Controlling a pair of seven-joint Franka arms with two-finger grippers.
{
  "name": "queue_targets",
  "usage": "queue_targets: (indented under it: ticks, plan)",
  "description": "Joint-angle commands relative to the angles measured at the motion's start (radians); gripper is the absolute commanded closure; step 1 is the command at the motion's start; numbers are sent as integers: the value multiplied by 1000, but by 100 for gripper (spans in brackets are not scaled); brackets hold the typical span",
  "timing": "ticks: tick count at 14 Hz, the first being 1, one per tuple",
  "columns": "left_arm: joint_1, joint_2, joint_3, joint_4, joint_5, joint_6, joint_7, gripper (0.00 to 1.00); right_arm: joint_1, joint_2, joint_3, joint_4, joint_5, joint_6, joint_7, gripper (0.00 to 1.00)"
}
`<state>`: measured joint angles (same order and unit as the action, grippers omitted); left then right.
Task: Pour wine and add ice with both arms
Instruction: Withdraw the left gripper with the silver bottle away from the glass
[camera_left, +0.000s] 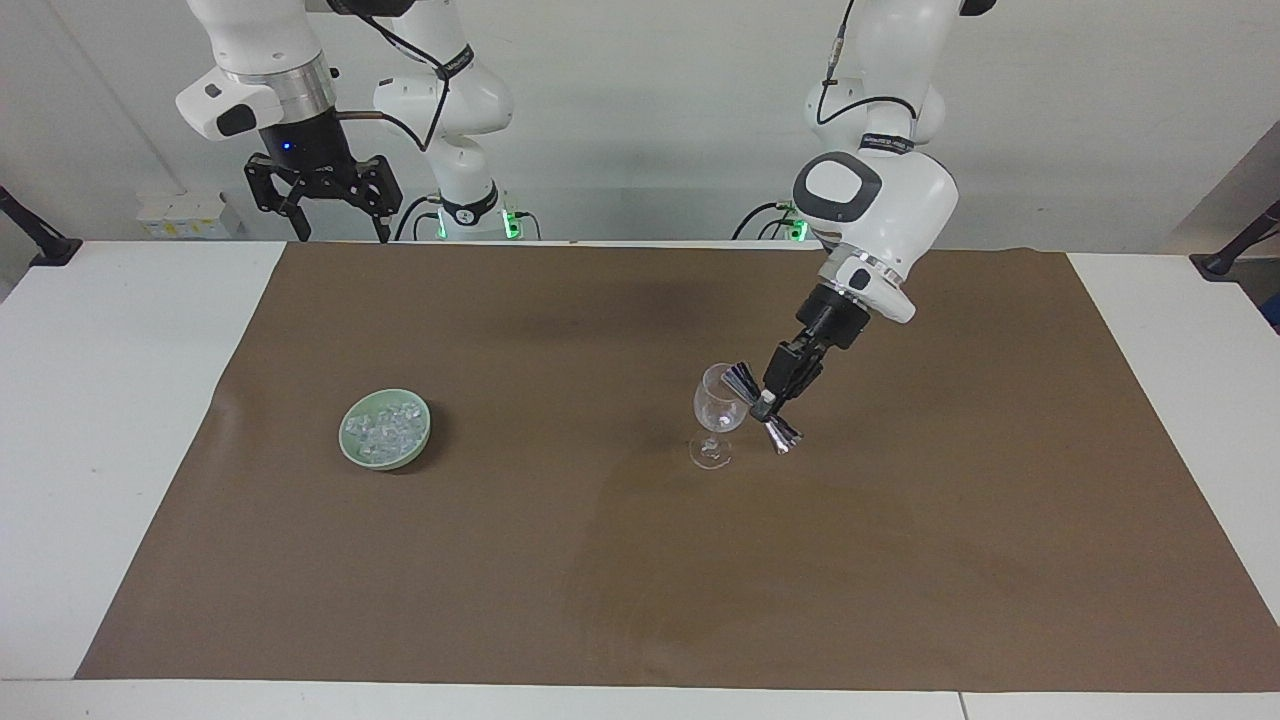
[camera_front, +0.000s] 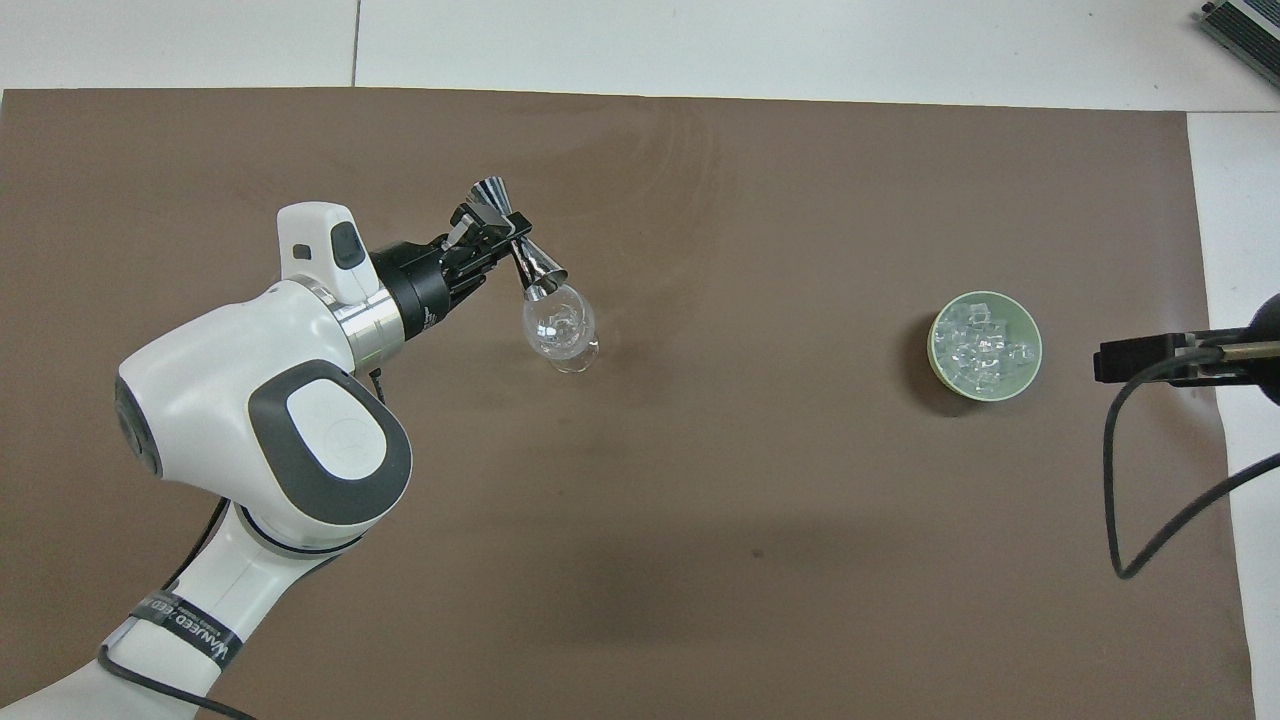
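A clear wine glass (camera_left: 716, 410) (camera_front: 560, 325) stands upright on the brown mat. My left gripper (camera_left: 766, 403) (camera_front: 508, 236) is shut on the waist of a silver double-ended jigger (camera_left: 745, 380) (camera_front: 540, 275). The jigger is tilted, with one mouth at the glass's rim. No wine shows; the glass looks clear. The ice (camera_left: 388, 424) (camera_front: 985, 345) is heaped in a pale green bowl (camera_left: 352, 443) (camera_front: 938, 362) toward the right arm's end. My right gripper (camera_left: 340, 228) waits raised and open over the mat's edge by the robots.
A brown mat (camera_left: 640, 580) (camera_front: 760, 480) covers most of the white table (camera_left: 100, 400). A black cable (camera_front: 1130, 480) loops above the mat's edge at the right arm's end, close to the bowl.
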<state>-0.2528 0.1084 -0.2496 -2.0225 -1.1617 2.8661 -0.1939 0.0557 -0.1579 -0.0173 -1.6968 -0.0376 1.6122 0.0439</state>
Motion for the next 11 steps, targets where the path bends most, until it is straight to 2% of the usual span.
queue_targets:
  ticks: [1,5,11]
  plan:
    - [24,-16,7,-4,-19,-63,-105,100,-2,-23,8,-27,-19,23,24,0]
    - [121,-32,10,-8,-90,-218,-137,100,0,-23,8,-27,-19,23,24,0]
    - [406,-59,12,-33,-113,-583,-185,100,-2,-23,8,-27,-19,23,24,0]
